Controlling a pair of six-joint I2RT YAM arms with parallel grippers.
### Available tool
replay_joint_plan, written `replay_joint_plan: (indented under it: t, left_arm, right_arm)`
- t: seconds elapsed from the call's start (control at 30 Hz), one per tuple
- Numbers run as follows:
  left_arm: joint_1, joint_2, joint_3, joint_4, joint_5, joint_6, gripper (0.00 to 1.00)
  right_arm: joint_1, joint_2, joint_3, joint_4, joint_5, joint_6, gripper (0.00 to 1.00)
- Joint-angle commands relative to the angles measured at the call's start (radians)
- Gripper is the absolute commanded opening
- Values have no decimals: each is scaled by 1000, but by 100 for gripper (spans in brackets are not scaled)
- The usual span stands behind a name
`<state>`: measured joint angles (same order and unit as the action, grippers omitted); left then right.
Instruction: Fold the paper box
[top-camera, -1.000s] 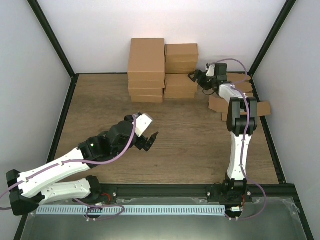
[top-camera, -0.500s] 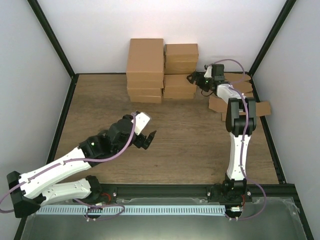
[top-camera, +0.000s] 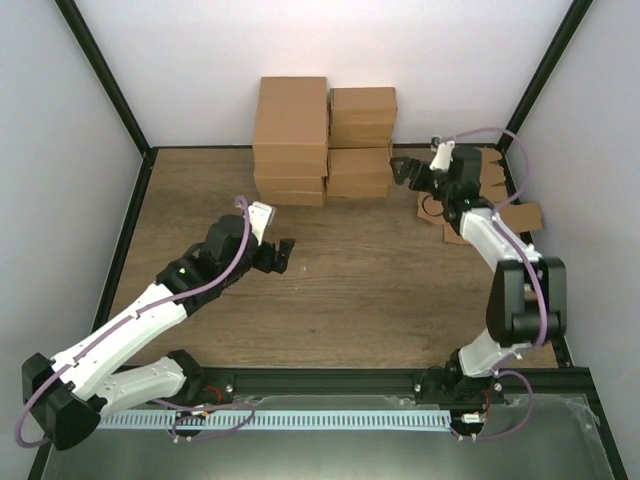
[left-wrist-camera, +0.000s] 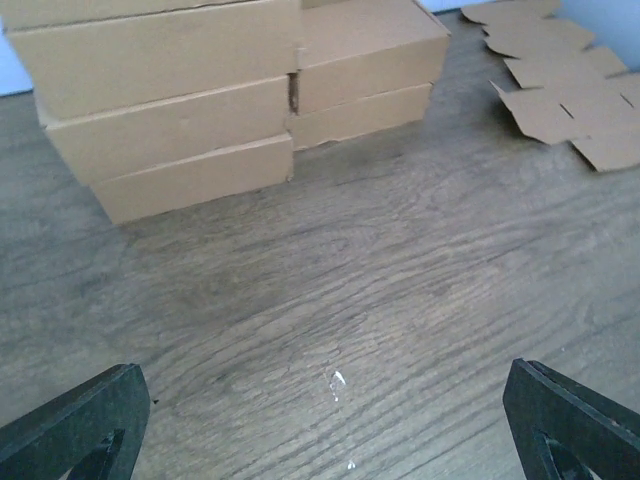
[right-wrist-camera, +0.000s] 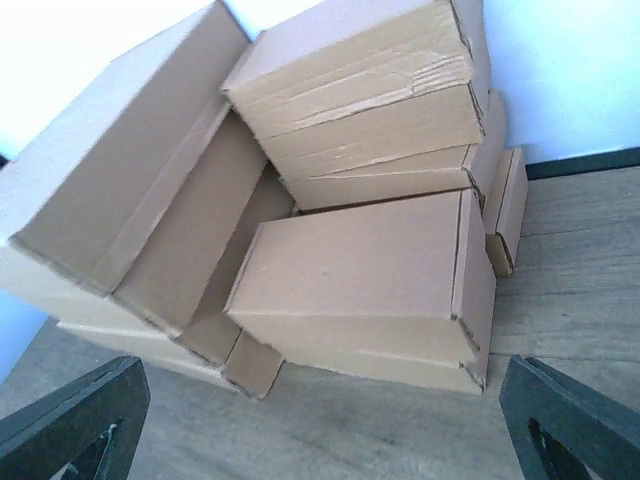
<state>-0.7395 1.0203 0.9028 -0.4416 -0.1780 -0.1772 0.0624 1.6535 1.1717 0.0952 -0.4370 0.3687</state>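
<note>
Several flat brown die-cut blanks lie at the table's back right, partly under my right arm; I cannot tell the paper box from the other blanks. They also show at the top right of the left wrist view. My left gripper is open and empty, held well above bare wood left of centre. My right gripper is open and empty, just left of the blanks and facing the ready-made cartons.
Two stacks of ready-made brown cartons stand at the back middle, close in front of the right gripper and ahead of the left one. A black frame and white walls bound the wooden table.
My left gripper moved back and a little left. My right arm's elbow swung out to the right and towards the front, while its gripper stayed near the cartons, shifted slightly right.
</note>
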Motion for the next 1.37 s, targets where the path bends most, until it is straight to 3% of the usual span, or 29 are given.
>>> replay_joint_plan:
  t: [0.0,0.2,0.33,0.47,0.67,0.83,1.33]
  left_arm:
    - [74,-18,-58,86,49,-121,100]
    - [154,-62,-175,192,-78,-243,100]
    - [193,-102,-259,269,-257,-276,100]
    - [217,-117,-378,459,-402,-234,100]
    - [261,-8,-463,690,-567,-123,100]
    - [321,43,-521,822,-549,-6,100]
    - [339,31,-523,804,-493,-1,100]
  right_arm:
    - [7,-181,-214,159,22,-67,100]
    - [8,-465,-524,236,89,-54,100]
    - [8,-652,-703,250,202,-14,100]
    - [8,-750,-817,255,265,3,100]
    - [8,-737,-876,276,338,25,100]
    - [7,-709,-889,288,363,20,100]
    - [7,-657,-863,295,313,-6,100]
